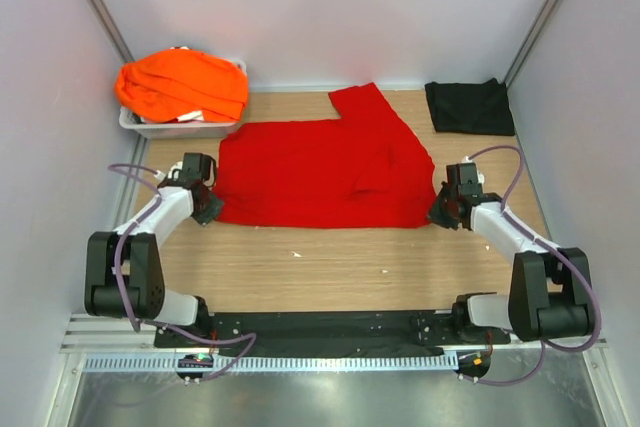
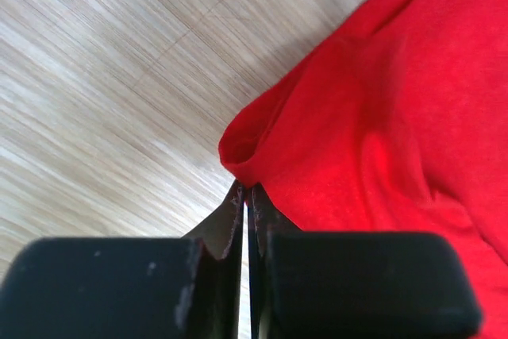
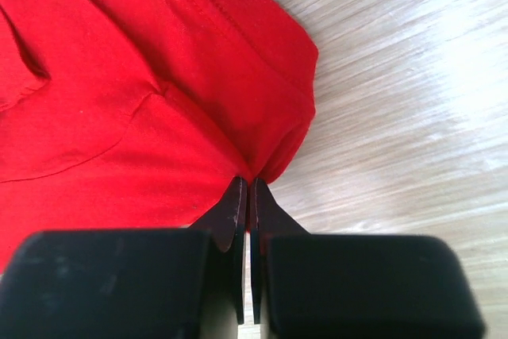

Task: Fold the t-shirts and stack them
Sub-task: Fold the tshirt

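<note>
Three lots of cloth share the wooden tabletop point(image 1: 350, 267). At the far left, the orange t-shirts point(image 1: 180, 82) are heaped in a grey tray point(image 1: 135, 125) set close to the left wall, and the heap spills over the tray's rim.

In front of the tray the left arm point(image 1: 165, 209) reaches inward. The left jaws are pressed together with only a hairline between them, and they pinch the near left corner of the red t-shirt point(image 1: 320, 172), where the hem curls up into a small roll at the tips. Bare wood lies to the left of that corner.

The red t-shirt is spread flat across the middle of the tabletop. Its left edge is fairly straight, and its near hem runs roughly parallel to the tabletop's front. One sleeve juts toward the back wall, and a fold shows right of centre. A broad strip of bare wood lies between the near hem and the arm bases.

On the right, the right arm point(image 1: 500, 227) mirrors the left. The right jaws are likewise closed tight on the near right corner, and the cloth gathers into pleats at the tips. Bare wood runs on to the right of that corner.

At the back right, the black t-shirt point(image 1: 468, 107) lies as a rough rectangle near the right wall, apart from the red one.
</note>
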Motion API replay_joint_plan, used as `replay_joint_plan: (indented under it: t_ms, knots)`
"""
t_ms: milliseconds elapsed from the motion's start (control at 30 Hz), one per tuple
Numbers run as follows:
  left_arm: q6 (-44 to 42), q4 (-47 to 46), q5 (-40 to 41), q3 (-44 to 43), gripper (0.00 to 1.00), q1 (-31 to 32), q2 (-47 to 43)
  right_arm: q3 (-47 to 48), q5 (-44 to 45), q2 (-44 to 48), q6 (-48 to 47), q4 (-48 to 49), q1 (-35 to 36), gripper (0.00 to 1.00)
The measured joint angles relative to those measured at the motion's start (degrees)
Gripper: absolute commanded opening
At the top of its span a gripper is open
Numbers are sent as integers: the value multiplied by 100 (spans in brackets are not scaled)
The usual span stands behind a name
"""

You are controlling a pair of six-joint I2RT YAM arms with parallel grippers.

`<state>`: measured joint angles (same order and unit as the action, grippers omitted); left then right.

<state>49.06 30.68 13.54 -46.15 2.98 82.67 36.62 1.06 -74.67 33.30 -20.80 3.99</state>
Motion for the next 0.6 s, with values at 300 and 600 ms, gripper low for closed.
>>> replay_joint_plan:
  t_ms: [300, 600]
  knots:
    - [151, 667, -31, 247, 7, 11, -1495, -15, 354, 894, 105, -487, 0, 1]
    - [140, 1473, -533, 470, 73, 11, -2291, -175, 402, 1320, 319, -916, -11, 75]
